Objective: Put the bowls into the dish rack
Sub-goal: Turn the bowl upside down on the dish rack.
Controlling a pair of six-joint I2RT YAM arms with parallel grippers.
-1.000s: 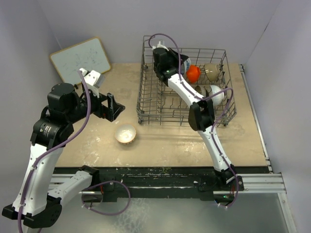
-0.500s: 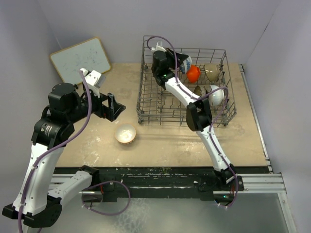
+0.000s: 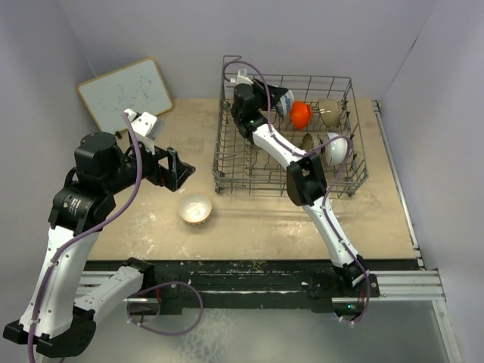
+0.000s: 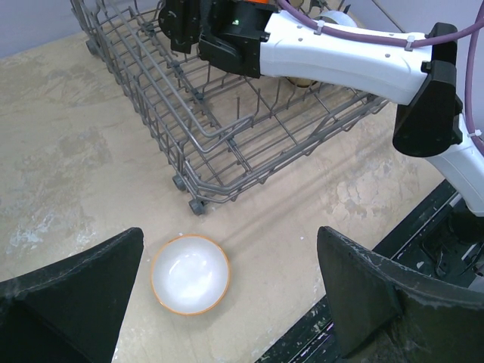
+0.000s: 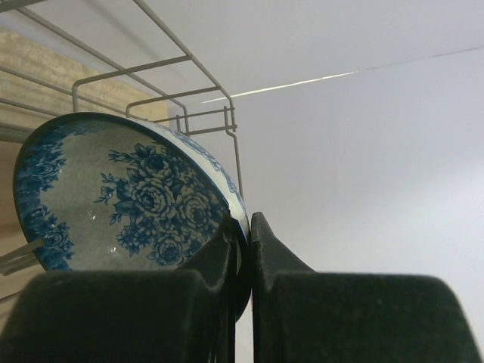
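Observation:
The grey wire dish rack (image 3: pixel 249 162) stands at the back right and also shows in the left wrist view (image 4: pixel 219 144). My right gripper (image 3: pixel 274 103) is inside it near the back left, shut on the rim of the blue-and-white patterned bowl (image 3: pixel 286 101), which it holds on edge (image 5: pixel 121 193) between its jaws (image 5: pixel 246 231). An orange-red bowl (image 3: pixel 301 113), a brown-rimmed bowl (image 3: pixel 329 111) and a white bowl (image 3: pixel 337 148) sit in the rack. A cream bowl (image 3: pixel 195 209) lies upright on the table in front of the rack's left corner. My left gripper (image 3: pixel 175 168) hovers open above it (image 4: pixel 190 274), its fingers (image 4: pixel 72 302) wide apart.
A white board (image 3: pixel 127 92) leans at the back left. The right arm (image 4: pixel 340 57) stretches over the rack. The table's front edge and a black rail (image 3: pixel 249 268) run below the cream bowl. Walls close in on the left, back and right.
My right gripper has moved slightly left and toward the front of the rack with the blue-and-white bowl. The left arm and the cream bowl have barely moved.

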